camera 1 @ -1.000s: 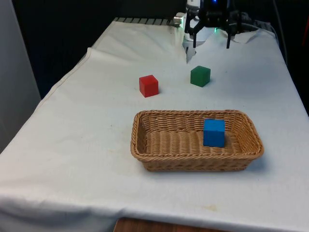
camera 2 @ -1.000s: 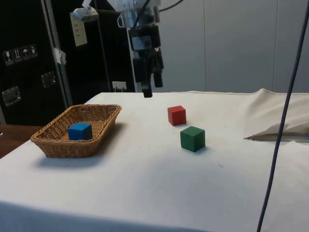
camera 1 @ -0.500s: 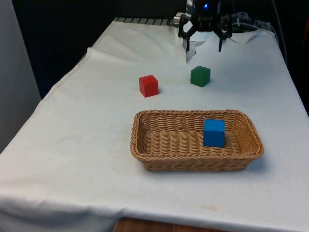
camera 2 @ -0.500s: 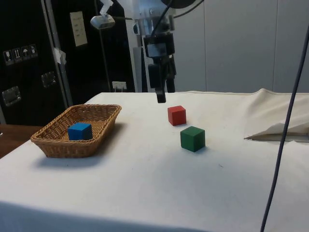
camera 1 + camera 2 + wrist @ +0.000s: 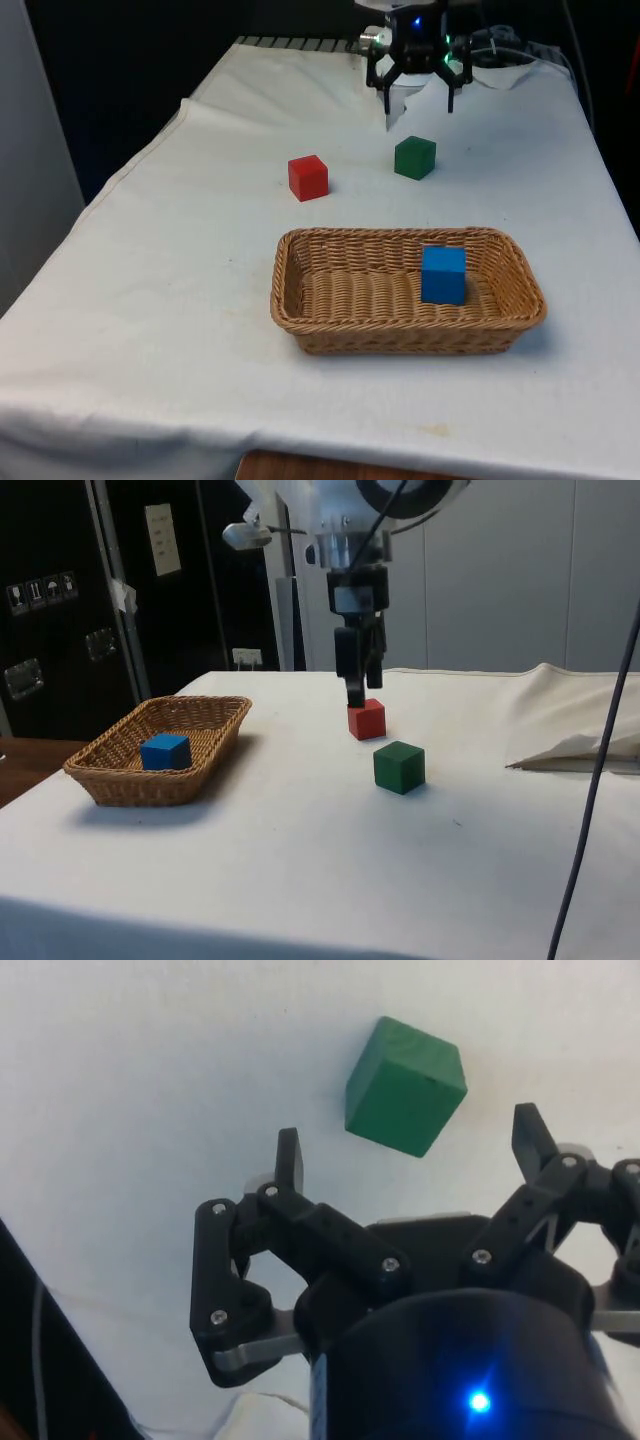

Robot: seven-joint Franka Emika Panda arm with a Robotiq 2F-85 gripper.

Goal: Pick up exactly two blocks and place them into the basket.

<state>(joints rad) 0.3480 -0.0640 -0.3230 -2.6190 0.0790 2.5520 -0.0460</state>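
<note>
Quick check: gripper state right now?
Gripper: open, holding nothing, above the green block.

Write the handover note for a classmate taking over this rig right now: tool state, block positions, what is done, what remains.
Tool: open, empty, in the air above the green block.
Blue block: already in the basket.
Green block and red block: on the cloth beyond the basket, apart from each other.
Done: one block placed.
Left: grasp one more, probably green, and put it in the basket.
</note>
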